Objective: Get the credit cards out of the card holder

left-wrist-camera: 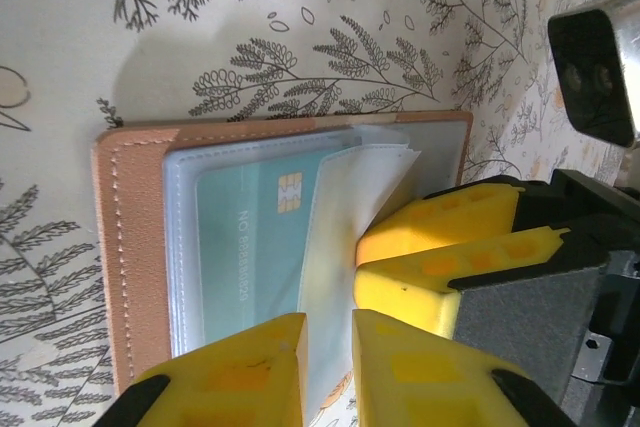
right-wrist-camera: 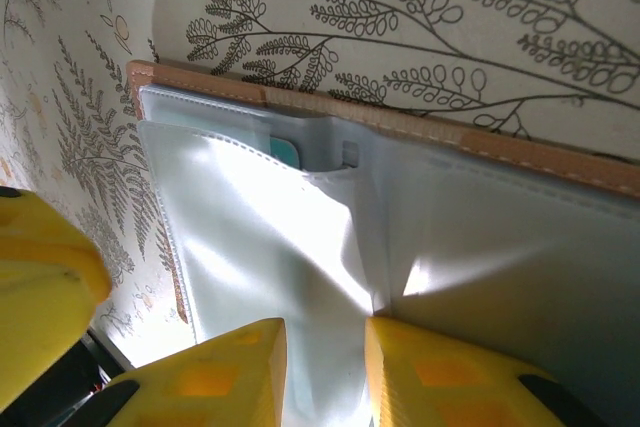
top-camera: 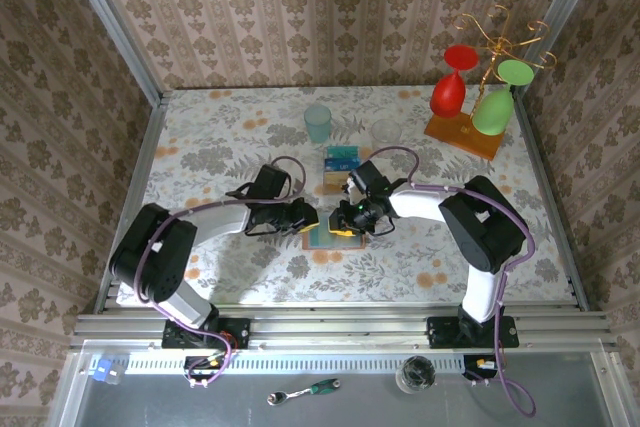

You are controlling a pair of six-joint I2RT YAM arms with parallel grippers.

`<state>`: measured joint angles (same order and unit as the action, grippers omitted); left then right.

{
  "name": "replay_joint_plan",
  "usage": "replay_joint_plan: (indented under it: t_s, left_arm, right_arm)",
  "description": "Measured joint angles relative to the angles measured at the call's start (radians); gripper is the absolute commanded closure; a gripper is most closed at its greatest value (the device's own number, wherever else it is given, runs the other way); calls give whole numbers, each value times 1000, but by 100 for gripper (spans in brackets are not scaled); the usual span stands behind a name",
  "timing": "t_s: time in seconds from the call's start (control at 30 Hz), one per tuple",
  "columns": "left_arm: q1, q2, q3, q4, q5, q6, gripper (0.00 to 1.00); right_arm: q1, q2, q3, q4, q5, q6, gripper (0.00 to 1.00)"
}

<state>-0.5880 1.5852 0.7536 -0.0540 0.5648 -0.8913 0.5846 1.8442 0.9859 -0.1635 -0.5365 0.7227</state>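
- The scene is a table (top-camera: 200, 147) under a cloth with pale flowers and leaves, with striped, patterned wallpaper (top-camera: 300, 17) on three sides.
- The right gripper (right-wrist-camera: 325, 367) is closed to a narrow gap on a loose clear sleeve (right-wrist-camera: 270, 247) of the card holder (left-wrist-camera: 130, 247). The thin plastic passes between its yellow fingers and is lifted a little.
- The left gripper (left-wrist-camera: 327, 367) is at the near edge of the same holder. Its jaws stand slightly apart, and the sleeve edge shows in the gap. I cannot tell if they press on it.
- The two grippers are just beside each other, tip almost to tip.
- The card holder lies open and flat in the middle of the table, between both arms, with a tan leather border around the clear sleeves.
- A teal card (left-wrist-camera: 250, 247) with a gold chip sits inside one sleeve.
- A blue-teal card (top-camera: 341, 158) lies on the cloth just beyond the holder.
- Farther back stand a pale blue cup (top-camera: 318, 123) and a clear glass (top-camera: 386, 132).
- In the far right corner, a wire rack on an orange base (top-camera: 462, 137) holds a red glass (top-camera: 448, 87) and a green glass (top-camera: 495, 107) upside down.
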Motion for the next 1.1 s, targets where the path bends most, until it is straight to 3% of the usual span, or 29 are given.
replay_joint_plan:
  t_s: [1.1]
  left_arm:
    - [-29, 67, 50, -18, 34, -6, 82]
  right_arm:
    - [-3, -52, -36, 32, -9, 18, 72]
